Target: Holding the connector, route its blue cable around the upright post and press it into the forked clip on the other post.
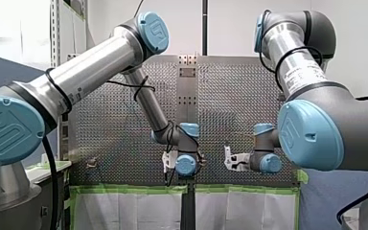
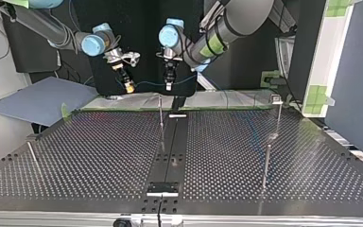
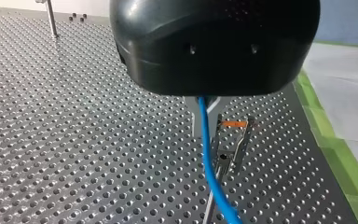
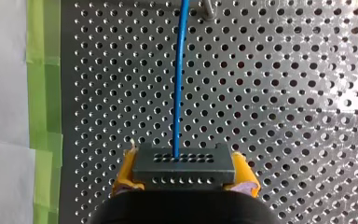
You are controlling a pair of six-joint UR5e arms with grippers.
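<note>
My right end effector (image 4: 185, 171) is clenched on the connector (image 4: 184, 163), yellow pads pressed against the block's two sides. The blue cable (image 4: 177, 84) leaves the block's face and runs straight ahead over the table (image 4: 284, 93). Further along that run, my left end effector (image 3: 205, 116) looks closed on the cable itself, just beside the forked clip (image 3: 230, 140). The cable passes beside the clip's prongs, not between them. Well beyond the clip stands a plain upright post (image 3: 51, 18), with no cable near it.

The span between my two grasps worries me most. If the arms pull apart while both are clamped, I expect the cable either to drag through my left grasp or to twist the connector out of the pads. My metal fingers sit so close to the clip that a small sideways error could knock a prong. The cable could then ride over the fork instead of seating in it. Pressing it into the clip now, I judge, would skip the wrap around the post.
</note>
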